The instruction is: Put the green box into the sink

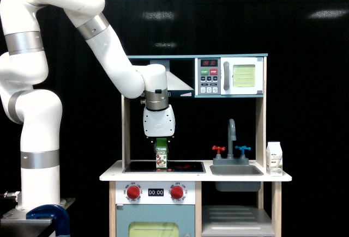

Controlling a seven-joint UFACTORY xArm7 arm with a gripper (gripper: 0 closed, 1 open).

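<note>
The green box is seen standing upright on the black stovetop, approx. mid-burner, w/ its label facing the camera. The gripper is positioned right at the box's 12 o'clock, its white body touching or nearly touching the carton top. Fingers are just visible below the housing, but it can't be told whether the pincer is clamped on anything. The sink is found at the box's 3 o'clock, well apart, w/ the grey tap rising at the basin's 12. A white milk carton is parked at the sink's 3 o'clock, just beside it. The microwave is mounted at approx. 1 o'clock from the box.
</note>
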